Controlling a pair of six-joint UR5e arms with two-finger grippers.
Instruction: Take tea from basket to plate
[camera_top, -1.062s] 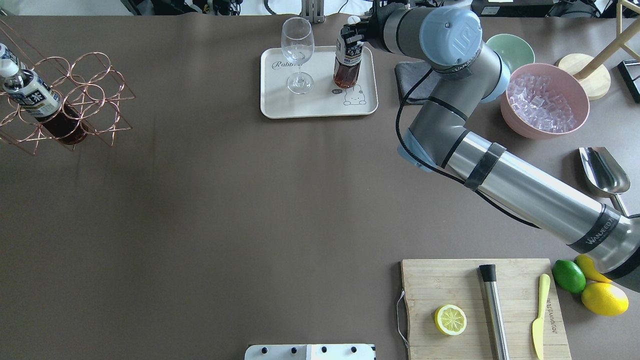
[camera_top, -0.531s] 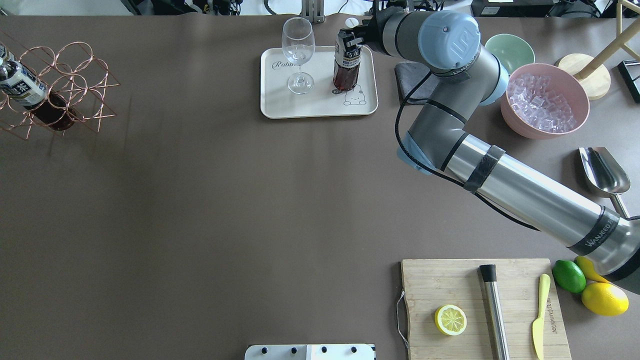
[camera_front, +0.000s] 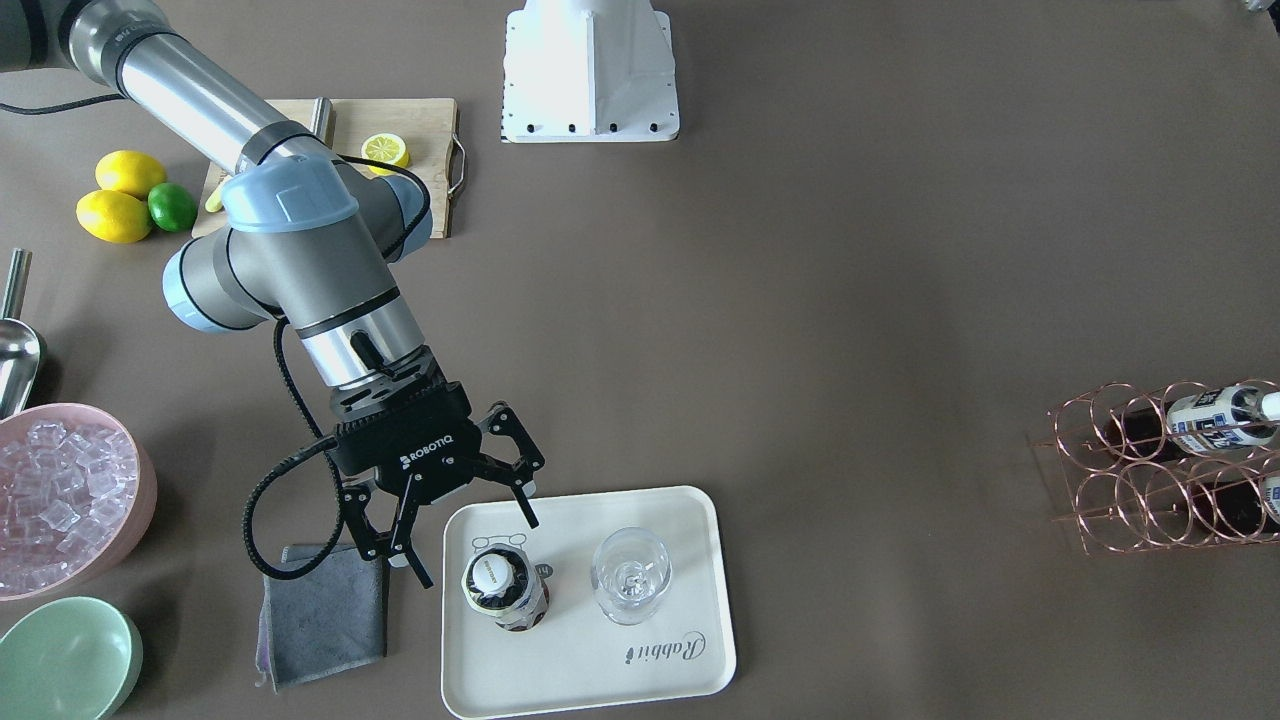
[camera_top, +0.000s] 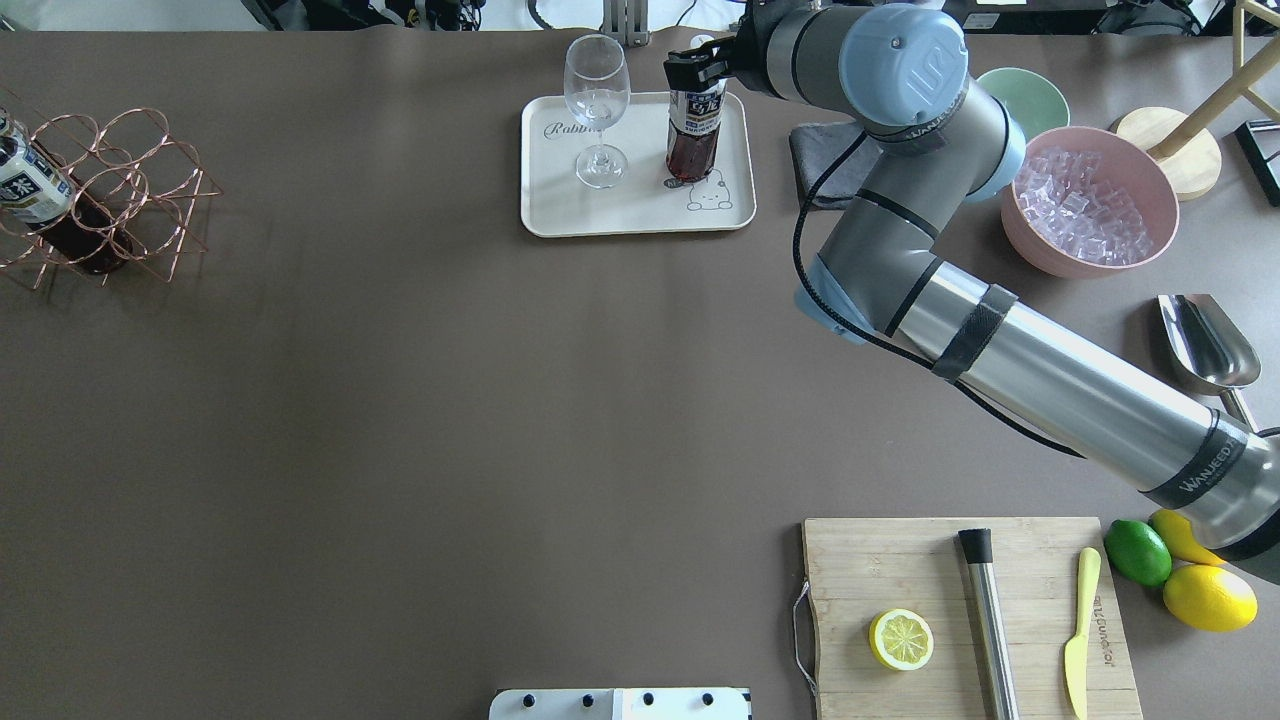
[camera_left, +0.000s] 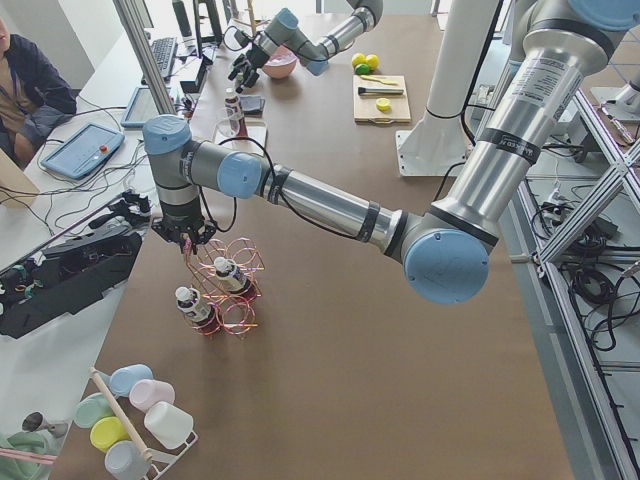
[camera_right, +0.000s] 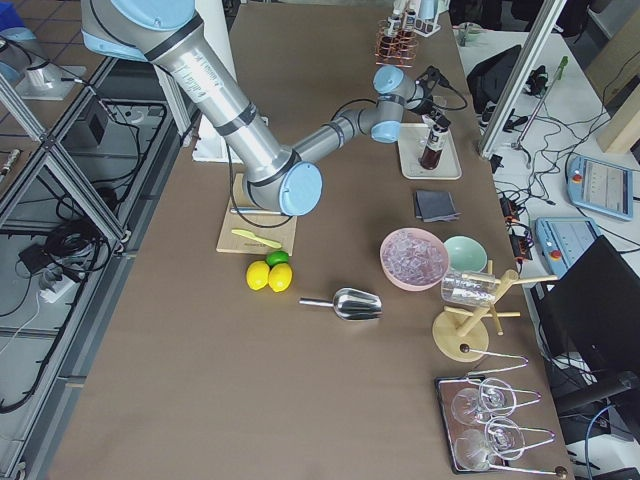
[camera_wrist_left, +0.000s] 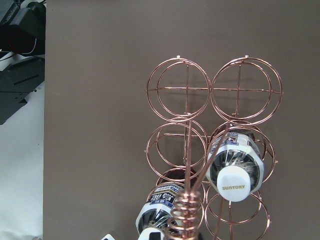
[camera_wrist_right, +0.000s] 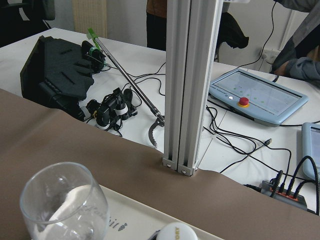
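Observation:
One tea bottle (camera_top: 695, 130) with a white cap stands upright on the cream plate (camera_top: 640, 205), next to the bear print. It also shows in the front view (camera_front: 505, 592). My right gripper (camera_front: 478, 550) is open, with its fingers spread on either side just above the bottle's cap, and holds nothing. Two more tea bottles (camera_wrist_left: 235, 170) lie in the copper wire basket (camera_top: 120, 190) at the table's far left. My left gripper (camera_left: 187, 238) hangs right over the basket's top. It is closed on the basket's handle.
A clear stemmed glass (camera_top: 597, 100) stands on the plate beside the tea. A grey cloth (camera_top: 825, 150), a mint bowl (camera_top: 1025, 100) and a pink bowl of ice (camera_top: 1090, 200) are to the plate's right. A cutting board (camera_top: 970, 610) lies at the near right.
My right gripper set the tea bottle down on the plate, opened and rose slightly. The wire basket has shifted towards the left edge and rocked.

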